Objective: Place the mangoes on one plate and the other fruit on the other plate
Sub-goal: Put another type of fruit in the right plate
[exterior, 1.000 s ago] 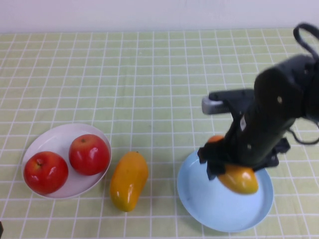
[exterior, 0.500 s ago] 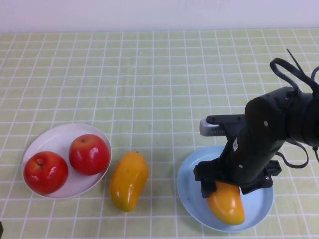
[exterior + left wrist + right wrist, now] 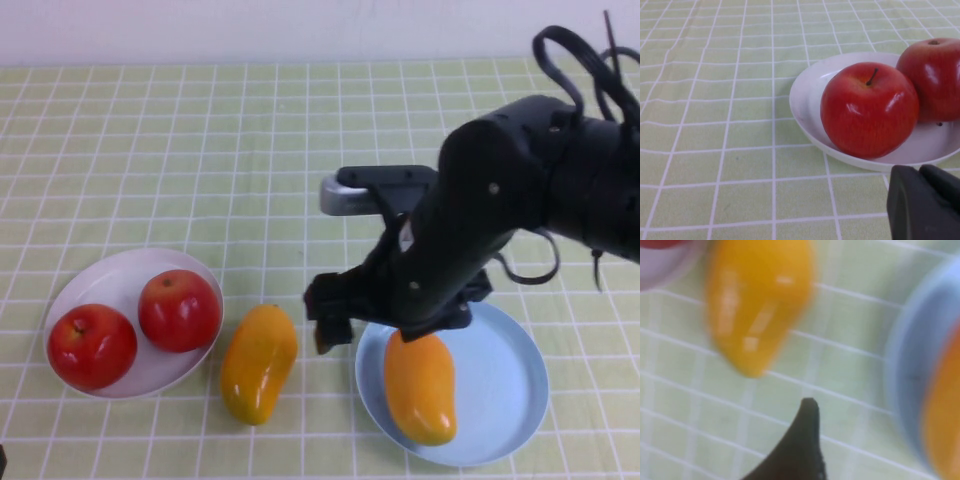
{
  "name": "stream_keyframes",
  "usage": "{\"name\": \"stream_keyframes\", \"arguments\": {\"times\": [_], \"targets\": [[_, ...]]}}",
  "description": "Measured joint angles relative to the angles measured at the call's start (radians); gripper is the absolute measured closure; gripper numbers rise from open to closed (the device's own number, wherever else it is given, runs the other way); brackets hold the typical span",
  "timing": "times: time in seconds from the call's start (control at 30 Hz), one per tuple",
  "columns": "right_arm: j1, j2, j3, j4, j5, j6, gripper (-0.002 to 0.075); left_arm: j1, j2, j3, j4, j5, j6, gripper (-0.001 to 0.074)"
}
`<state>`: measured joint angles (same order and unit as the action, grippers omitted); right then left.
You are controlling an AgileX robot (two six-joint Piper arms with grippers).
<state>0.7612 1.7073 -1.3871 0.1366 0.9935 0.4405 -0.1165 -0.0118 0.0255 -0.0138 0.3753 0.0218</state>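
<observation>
Nearest the front edge of the table, one mango (image 3: 420,387) lies inside the light blue plate (image 3: 505,385), toward its left side, nothing holding it. The second mango (image 3: 258,362) lies on the checked cloth (image 3: 200,150) between the two plates, just beside the white plate (image 3: 120,285) and clear of the blue one. The right gripper (image 3: 335,318) hangs just past the blue plate's left rim, in the gap toward that loose mango, its jaws spread wide and empty; in its own wrist view one dark fingertip (image 3: 807,440) points at the cloth short of the fruit. The danger, I'd say, is the glossy tapered mango: if the jaws close off-centre or near a tip it may squirt out and roll against the white plate, and a low swing back could clip the blue rim or nudge the mango already resting there. On the left side the white plate carries both red apples (image 3: 135,328), side by side and touching. The left gripper (image 3: 925,202) sits parked near the front left corner, just beside that plate, jaws closed on nothing. Beyond the plates, the cloth runs bare to the far edge.
</observation>
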Motion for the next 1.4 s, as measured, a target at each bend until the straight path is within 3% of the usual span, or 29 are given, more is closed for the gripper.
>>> {"name": "stream_keyframes", "arguments": {"times": [0.23, 0.63, 1.07, 1.2, 1.3, 1.4], "targets": [[0.091, 0.151, -0.122, 0.099, -0.055, 0.004, 0.0034, 0.000, 0.000, 0.000, 0.001, 0.000, 0.000, 0.0735], [0.093, 0.353, -0.308, 0.097, -0.073, 0.030, 0.0034, 0.000, 0.000, 0.000, 0.001, 0.000, 0.000, 0.0735], [0.093, 0.423, -0.327, 0.042, -0.077, 0.027, 0.0036, 0.000, 0.000, 0.000, 0.001, 0.000, 0.000, 0.0735], [0.093, 0.433, -0.327, 0.031, -0.077, 0.011, 0.0087, 0.000, 0.000, 0.000, 0.001, 0.000, 0.000, 0.0735], [0.093, 0.436, -0.327, 0.026, -0.077, 0.007, 0.0179, 0.000, 0.000, 0.000, 0.001, 0.000, 0.000, 0.0735], [0.093, 0.436, -0.327, 0.010, -0.077, 0.005, 0.0176, 0.000, 0.000, 0.000, 0.001, 0.000, 0.000, 0.0735]]}}
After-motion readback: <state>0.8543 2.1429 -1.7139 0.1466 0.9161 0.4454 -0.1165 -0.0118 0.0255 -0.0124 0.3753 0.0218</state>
